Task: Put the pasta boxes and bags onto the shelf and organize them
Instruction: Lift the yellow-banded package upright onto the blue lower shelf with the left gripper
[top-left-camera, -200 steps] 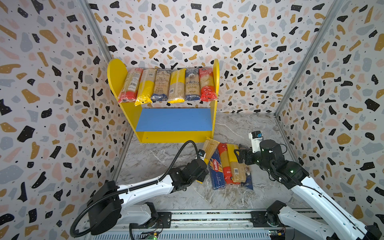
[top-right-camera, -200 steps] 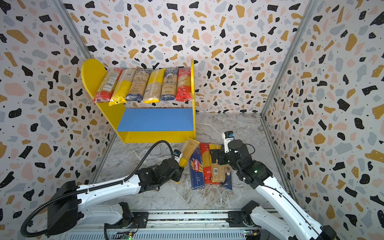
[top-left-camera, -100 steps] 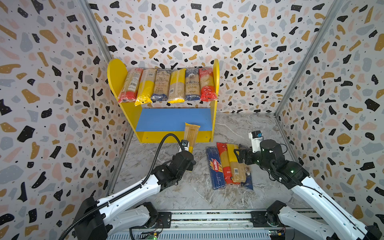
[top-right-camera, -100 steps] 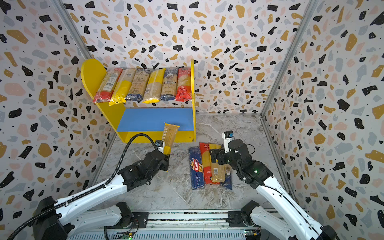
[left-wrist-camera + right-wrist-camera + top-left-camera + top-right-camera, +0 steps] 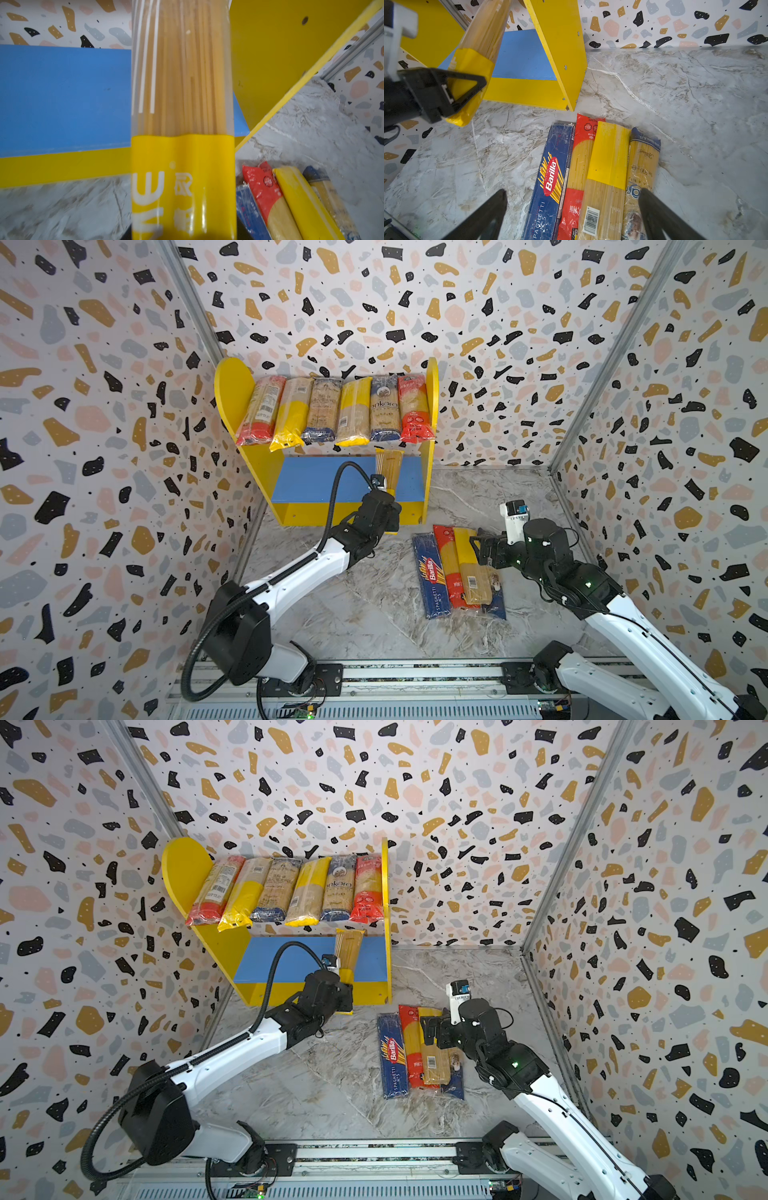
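My left gripper (image 5: 388, 509) is shut on the yellow lower part of a clear spaghetti bag (image 5: 389, 466) (image 5: 182, 162). The bag's far end reaches over the right part of the blue lower board (image 5: 316, 481) of the shelf (image 5: 232, 391), close to its right side panel (image 5: 560, 41). Several pasta bags (image 5: 340, 412) lie side by side on the upper board. On the floor lie a dark blue Barilla box (image 5: 432, 578) (image 5: 552, 176), a red bag (image 5: 445, 556), a yellow bag (image 5: 609, 153) and a blue-printed bag (image 5: 643, 160). My right gripper (image 5: 573, 194) hovers open well above them.
The marble floor (image 5: 353, 605) is ringed by terrazzo-patterned walls (image 5: 665, 448) on three sides. A metal rail (image 5: 374, 672) carrying both arm bases runs along the front edge. The left arm's black cable (image 5: 336, 497) arches in front of the shelf.
My left arm lifted the yellow-printed bag out of the floor group, carried it left and then forward to the shelf's lower board. The right arm stayed still.
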